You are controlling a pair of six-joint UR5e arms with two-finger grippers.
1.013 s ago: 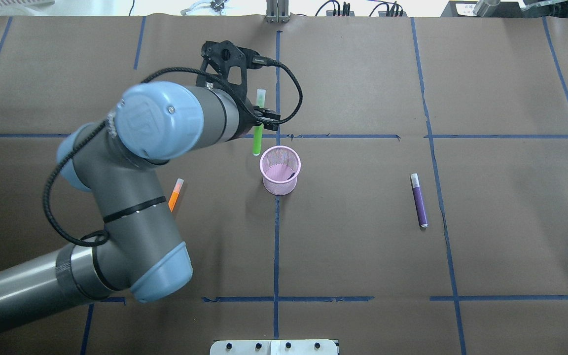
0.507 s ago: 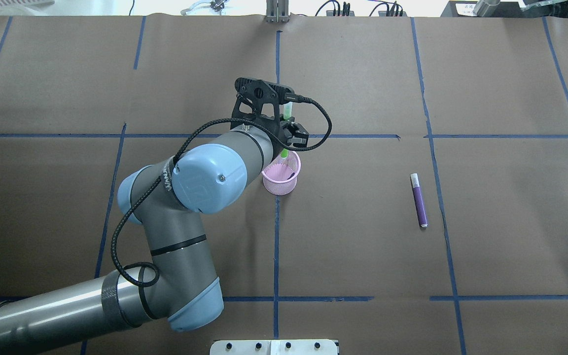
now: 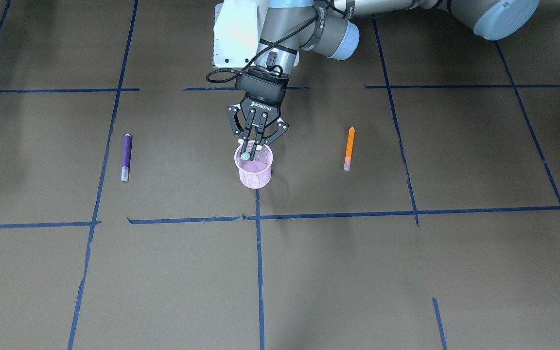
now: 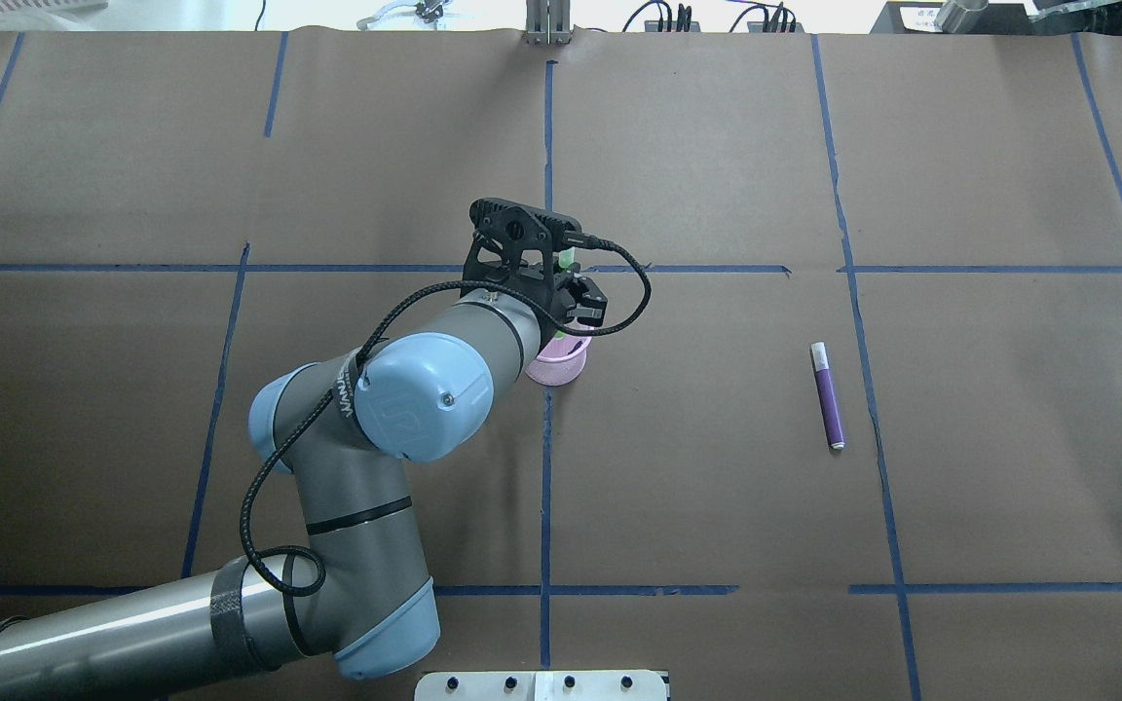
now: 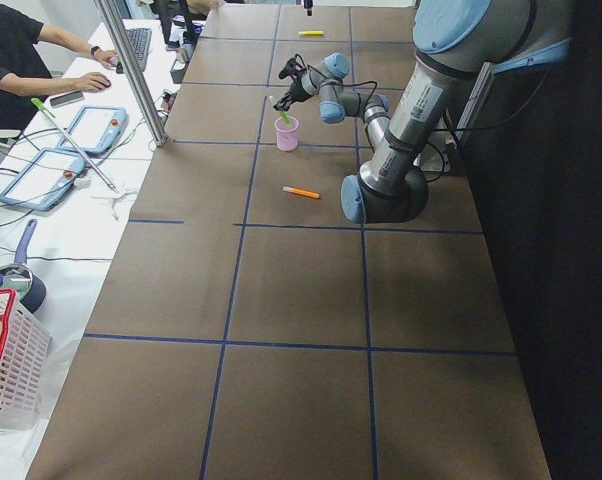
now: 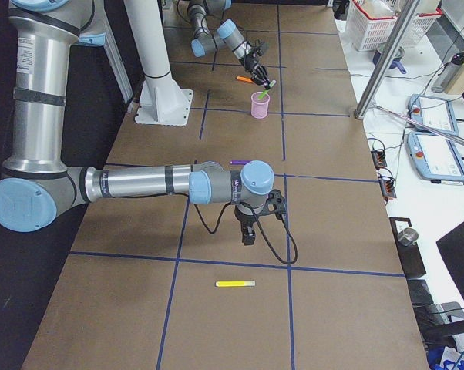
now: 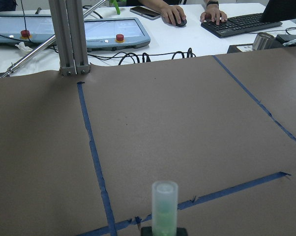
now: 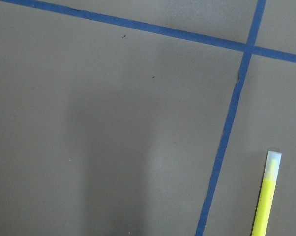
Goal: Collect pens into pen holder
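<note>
My left gripper (image 3: pixel 252 145) is shut on the green pen (image 4: pixel 569 257) and holds it tilted over the pink mesh pen holder (image 3: pixel 254 171). The pen's lower end (image 3: pixel 245 156) is at the holder's mouth, and its pale cap shows in the left wrist view (image 7: pixel 164 206). The orange pen (image 3: pixel 349 147) lies on the table on my left of the holder, hidden under the arm in the overhead view. The purple pen (image 4: pixel 827 394) lies to the holder's right. My right gripper (image 6: pixel 247 233) points down at the table far to the right; it is open.
A yellow pen (image 8: pixel 266 196) lies near the right gripper, and it also shows in the exterior right view (image 6: pixel 236 284). Blue tape lines (image 4: pixel 545 487) cross the brown table. A metal post (image 7: pixel 71 37), screens and operators' hands are past the far edge.
My left arm has swung right with the green pen, from behind and left of the holder to over it, then come down toward its mouth. The orange pen is now hidden overhead.
</note>
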